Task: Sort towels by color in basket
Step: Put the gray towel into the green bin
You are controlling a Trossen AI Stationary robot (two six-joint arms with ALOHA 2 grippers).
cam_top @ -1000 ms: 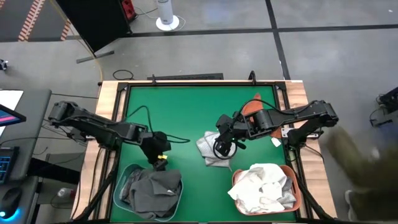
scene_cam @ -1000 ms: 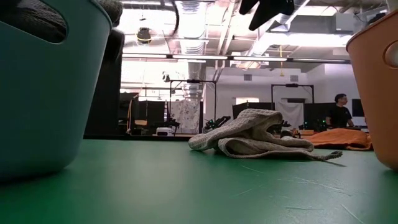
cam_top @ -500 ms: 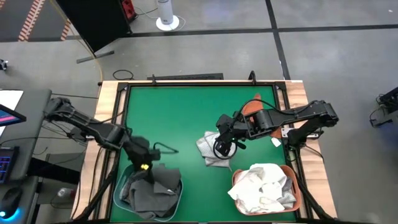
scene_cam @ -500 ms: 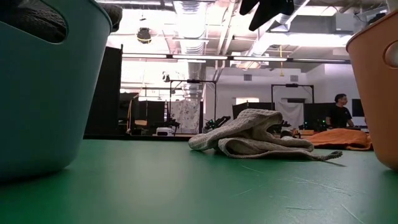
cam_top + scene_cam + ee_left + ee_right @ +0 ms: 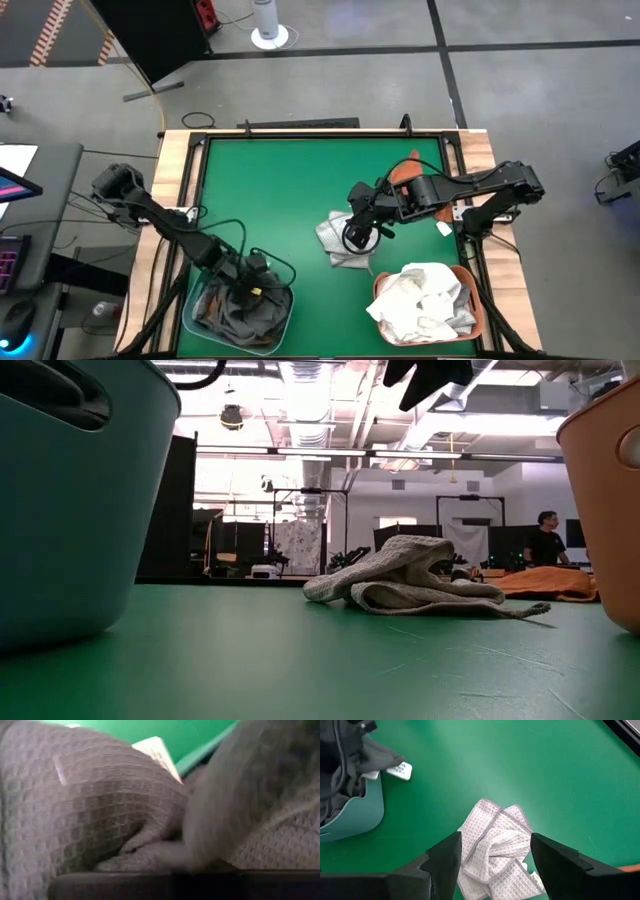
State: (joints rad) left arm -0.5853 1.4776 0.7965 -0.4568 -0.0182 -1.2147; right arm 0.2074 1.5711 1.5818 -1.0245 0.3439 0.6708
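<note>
Green surface (image 5: 290, 190), wood-framed, workshop floor around it. Left gripper (image 5: 250, 292) sits down inside the teal basket (image 5: 205, 325), nose buried in dark grey towels (image 5: 235, 310); jaw state cannot be told, the wrist view is filled with waffle cloth. Right gripper (image 5: 357, 236) hovers over the light grey towel (image 5: 335, 240), jaws spread, nothing held.

Progress, as judged: well along. Dark greys are piled in the teal basket, white towels (image 5: 425, 295) fill the orange basket (image 5: 478, 318). Left on the surface: the light grey towel mid-table and a rust orange towel (image 5: 403, 172) near the far right edge, partly under the right arm.

Change since a second ago: left arm has swung from above the basket's rim down into it. Right arm and the loose towel unchanged.
</note>
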